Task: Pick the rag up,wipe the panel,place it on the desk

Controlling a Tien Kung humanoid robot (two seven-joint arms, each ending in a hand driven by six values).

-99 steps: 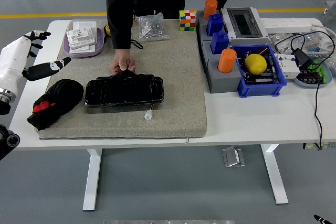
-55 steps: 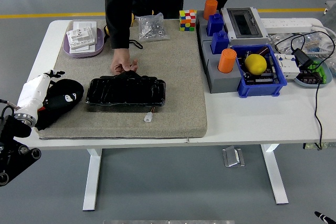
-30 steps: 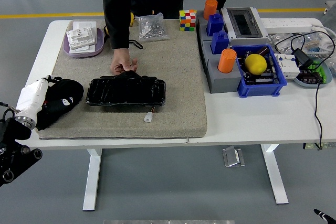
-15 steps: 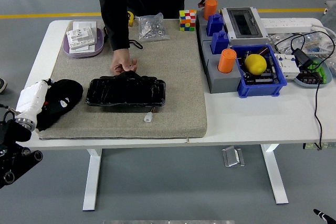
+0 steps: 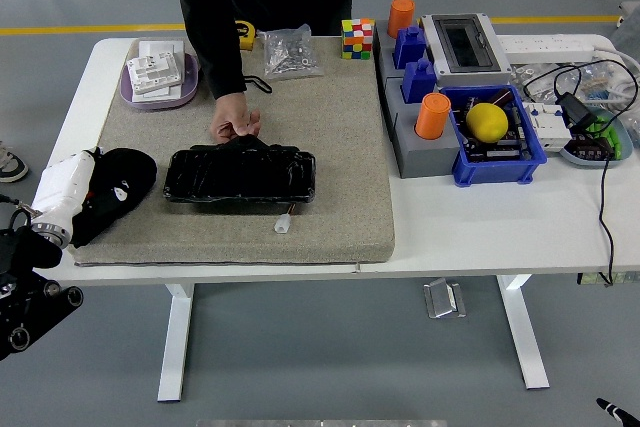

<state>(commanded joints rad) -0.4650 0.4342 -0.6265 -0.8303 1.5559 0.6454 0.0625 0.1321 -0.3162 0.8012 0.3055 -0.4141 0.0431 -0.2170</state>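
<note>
Left hand (image 5: pixel 88 187) lies on the black rag (image 5: pixel 120 183) at the mat's (image 5: pixel 340 147) near-left corner, fingers closed on it. Black panel (image 5: pixel 240 174) sits just right of the rag, apart; a person's hand (image 5: pixel 236 118) grips its far edge. Right hand out of view.

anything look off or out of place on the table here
Nothing looks spilled or damaged. A person's hand grips the far edge of the black panel, and a small connector on a short wire sticks out from its near edge. The left hand is on the rag.
</note>
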